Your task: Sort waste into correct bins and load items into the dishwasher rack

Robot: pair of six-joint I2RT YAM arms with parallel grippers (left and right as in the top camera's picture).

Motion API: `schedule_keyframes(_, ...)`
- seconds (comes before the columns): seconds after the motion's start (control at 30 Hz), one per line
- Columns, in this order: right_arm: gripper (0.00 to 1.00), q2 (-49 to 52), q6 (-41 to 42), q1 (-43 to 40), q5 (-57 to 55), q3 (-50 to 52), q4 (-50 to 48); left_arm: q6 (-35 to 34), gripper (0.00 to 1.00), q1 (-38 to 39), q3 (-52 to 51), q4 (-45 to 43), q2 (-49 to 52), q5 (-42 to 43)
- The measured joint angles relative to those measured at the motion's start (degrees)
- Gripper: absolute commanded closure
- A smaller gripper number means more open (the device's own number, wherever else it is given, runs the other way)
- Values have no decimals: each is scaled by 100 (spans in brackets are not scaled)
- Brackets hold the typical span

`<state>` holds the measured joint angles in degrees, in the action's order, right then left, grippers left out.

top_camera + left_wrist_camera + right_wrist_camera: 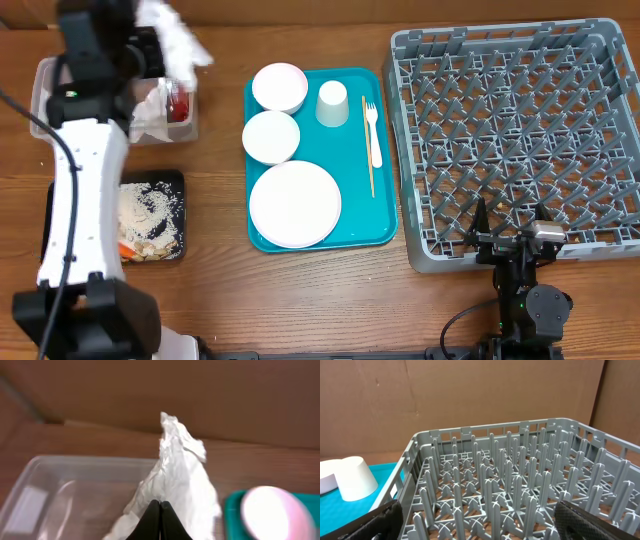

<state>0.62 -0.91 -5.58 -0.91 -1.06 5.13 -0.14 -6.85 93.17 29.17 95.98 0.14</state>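
Napkin (178,42), one; bowls (279,87), two; plate (295,203), cup (332,103), fork (375,135), stick (371,182), one each.

The setting looks like a robotics lab or test bench staged as a dish-clearing station, not a working kitchen. Two robot arms, a white arm (85,190) at the left and a black arm (525,295) at the near right, stand at a bare wooden table (220,300) backed by plain brown cardboard (470,395) on the far side. The few kitchen things are laid out neatly: a grey dishwasher rack (404,150) at the right, a teal tray (350,190) of white dishes (295,203) in the middle, and a clear tub (40,90) and black tray (150,175) at the left.
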Motion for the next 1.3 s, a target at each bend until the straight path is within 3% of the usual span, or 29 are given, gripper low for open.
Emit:
schedule_keyframes(0.07,0,0,0,0,2,0,-4,-11,46,-498,0,0,319,-26)
schedule_keyframes(0.1,0,0,0,0,0,0,-4,-11,12,-623,0,0,426,-26)
schedule_keyframes(0.13,0,0,0,0,0,0,-4,-24,0,-811,0,2,581,-22)
schedule_keyframes(0.3,0,0,2,0,0,0,0,-125,0,-1497,-2,262,1102,-66)
schedule_keyframes(0.43,0,0,0,0,2,0,-7,-525,0,-1537,-2,374,1095,33)
schedule_keyframes(0.6,0,0,0,0,0,0,-2,-1650,0,-1526,0,1172,885,1449)
schedule_keyframes(0.7,0,0,2,0,2,0,-2,-1939,0,-1526,7,1766,684,2297)
schedule_keyframes(0.87,0,0,2,0,2,0,-4,-1615,0,-1449,20,2789,625,3316)
schedule_keyframes(0.93,0,0,0,0,2,0,-2,-1611,0,-1390,20,2924,623,3198)
schedule_keyframes(1.17,0,0,-59,0,-125,0,-20,-3650,0,-1982,22,3580,621,1609)
schedule_keyframes(1.3,0,0,-61,0,-160,0,-22,-3958,0,-2472,22,3709,621,1152)
